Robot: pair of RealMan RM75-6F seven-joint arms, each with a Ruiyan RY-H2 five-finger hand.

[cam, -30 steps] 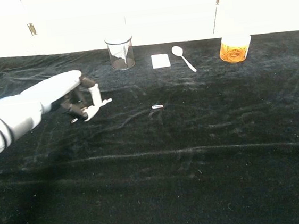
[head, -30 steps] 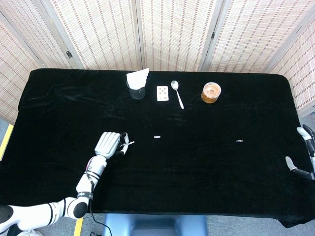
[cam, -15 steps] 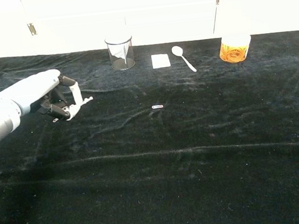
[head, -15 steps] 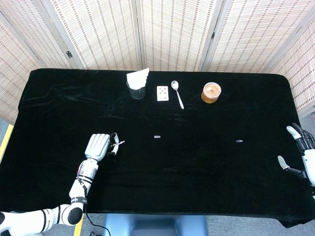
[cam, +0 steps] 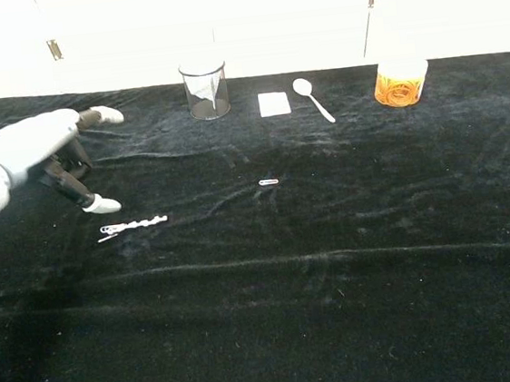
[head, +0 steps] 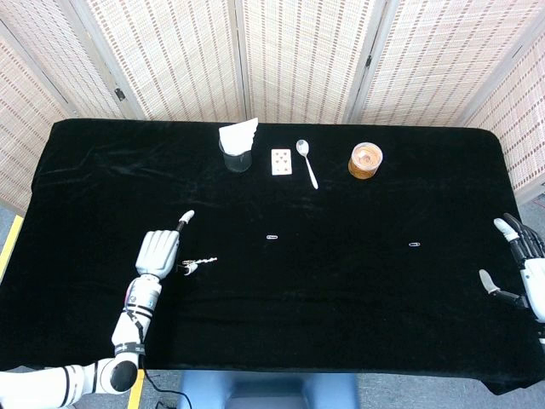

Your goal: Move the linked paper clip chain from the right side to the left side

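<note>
Since the paper clip chain (cam: 133, 226) lies flat on the left part of the table (head: 358, 298), just beside the left hand (head: 158, 253), whose fingers are spread and empty, the hand is best lifted straight clear, so no fingertip (cam: 103, 204) drags the links.

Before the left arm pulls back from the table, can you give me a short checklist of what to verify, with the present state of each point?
1. Linked silver paper clip chain lies flat on the black cloth: ok.
2. Chain is on the left part of the table: ok.
3. Left hand holds nothing, fingers apart: ok.
4. Left fingertips are free of the chain: ok in the chest view; the head view is too small to confirm.
5. Single small paper clip at centre is apart from the chain: ok.
6. Right hand is at the table's right edge, away from the chain: ok.
</note>
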